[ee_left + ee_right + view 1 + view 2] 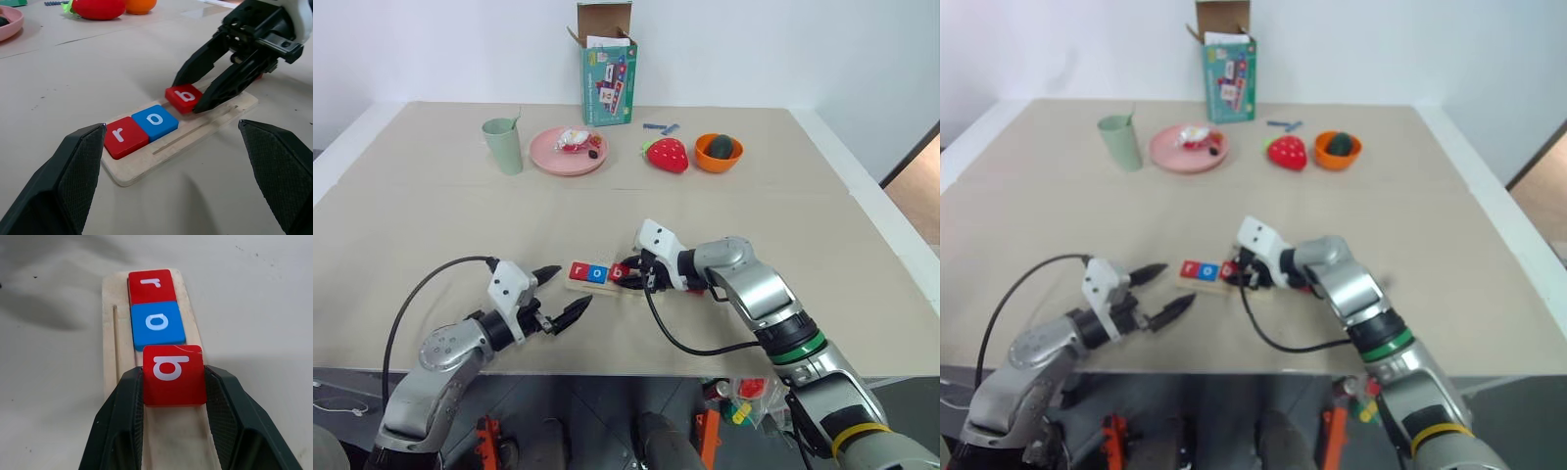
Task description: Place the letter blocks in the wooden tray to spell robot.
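Right wrist view has the right end effector [173,431] pinching the red square "b" block [173,374] over the pale wooden tray [111,333], red "r" [151,285] and blue "o" [157,324] already seated, two letters left, left end effector [560,292] spread.

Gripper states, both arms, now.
Left gripper: open, holding nothing.
Right gripper: shut on the red b block, over the wooden tray.

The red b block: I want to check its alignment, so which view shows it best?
The right wrist view: the red b block sits large and central, pinched between the right end effector fingers over the wooden tray. The left wrist view shows it at an angle; the eye views show it tiny.
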Available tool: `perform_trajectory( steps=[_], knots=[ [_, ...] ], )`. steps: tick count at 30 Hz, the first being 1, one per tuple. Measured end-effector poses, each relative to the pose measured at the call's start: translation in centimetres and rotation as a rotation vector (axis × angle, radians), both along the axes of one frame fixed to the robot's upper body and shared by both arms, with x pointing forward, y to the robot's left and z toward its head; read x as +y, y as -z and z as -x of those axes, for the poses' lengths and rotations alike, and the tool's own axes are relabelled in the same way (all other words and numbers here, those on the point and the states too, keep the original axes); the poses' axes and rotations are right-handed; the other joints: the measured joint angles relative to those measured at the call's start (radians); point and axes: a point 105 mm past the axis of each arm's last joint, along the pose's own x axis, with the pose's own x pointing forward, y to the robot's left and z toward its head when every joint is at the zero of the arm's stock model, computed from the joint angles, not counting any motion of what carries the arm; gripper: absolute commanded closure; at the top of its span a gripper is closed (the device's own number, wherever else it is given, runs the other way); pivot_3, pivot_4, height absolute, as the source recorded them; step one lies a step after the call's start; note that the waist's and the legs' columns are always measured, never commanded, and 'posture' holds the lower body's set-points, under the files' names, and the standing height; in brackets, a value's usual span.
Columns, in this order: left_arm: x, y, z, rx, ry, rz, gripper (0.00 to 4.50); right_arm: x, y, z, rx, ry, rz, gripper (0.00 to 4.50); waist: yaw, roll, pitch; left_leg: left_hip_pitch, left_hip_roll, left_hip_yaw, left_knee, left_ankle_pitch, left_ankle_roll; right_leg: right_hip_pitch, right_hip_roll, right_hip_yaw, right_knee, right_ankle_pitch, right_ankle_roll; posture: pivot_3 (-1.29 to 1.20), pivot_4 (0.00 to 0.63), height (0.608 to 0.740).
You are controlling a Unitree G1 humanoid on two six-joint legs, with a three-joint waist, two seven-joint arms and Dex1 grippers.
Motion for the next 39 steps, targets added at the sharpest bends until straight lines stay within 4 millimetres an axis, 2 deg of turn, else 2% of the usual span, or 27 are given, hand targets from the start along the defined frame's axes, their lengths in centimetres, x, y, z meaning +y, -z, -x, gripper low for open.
perform_trajectory(
  steps=[23,25,31,32,35,36,39],
  knots=[
    [-0.5,0.2,0.1,0.004,0.013,-0.006,0.00,0.8,0.5,-0.2,-0.012,-0.042,0.011,3.27,-0.002,0.000,0.000,0.001,0.000,0.000,0.000,0.000,0.000,0.000,0.000,0.000,0.000,-0.001,-0.003,0.00,0.150,0.740],
    [-0.6,0.3,0.2,0.006,0.016,-0.007,0.00,0.8,0.6,-0.2,-0.007,-0.042,0.009,2.23,-0.003,0.000,0.000,0.001,0.001,0.000,0.000,0.000,0.000,0.000,0.000,0.000,0.000,-0.001,-0.003,0.00,0.150,0.740],
    [-0.6,0.3,0.2,0.007,0.017,-0.008,0.00,0.7,0.6,-0.3,-0.001,-0.039,0.000,0.20,-0.003,0.000,0.000,0.000,0.000,0.000,0.000,0.000,0.000,0.000,0.000,0.000,0.000,-0.001,-0.002,0.00,0.150,0.740],
    [-0.6,0.3,0.2,0.007,0.017,-0.008,0.00,0.7,0.6,-0.3,0.004,-0.037,-0.001,0.05,-0.003,0.000,0.000,0.000,0.000,0.000,0.000,0.000,0.000,0.000,0.000,0.000,0.000,-0.001,-0.002,0.00,0.150,0.740],
    [-0.6,0.3,0.2,0.007,0.020,-0.013,0.00,0.5,0.4,-0.2,0.023,-0.029,-0.015,0.05,-0.003,0.000,0.000,0.000,0.000,0.000,-0.001,0.000,0.000,0.000,0.000,0.000,0.000,-0.001,-0.001,0.00,0.150,0.740],
    [-0.6,0.4,0.2,0.007,0.021,-0.016,0.00,0.4,-0.3,-0.2,0.023,-0.014,-0.043,0.05,-0.003,0.000,0.000,-0.001,0.000,0.000,-0.001,0.000,0.000,-0.001,0.000,0.000,0.000,-0.001,-0.001,0.00,0.150,0.740],
    [-0.8,0.5,0.5,0.010,0.049,-0.027,0.00,-1.1,-4.0,-0.2,-0.016,0.031,-0.161,0.05,-0.002,0.000,0.000,-0.002,0.000,0.000,-0.001,0.000,0.000,-0.001,0.000,0.000,0.000,0.000,0.001,0.00,0.150,0.740]
  ],
)
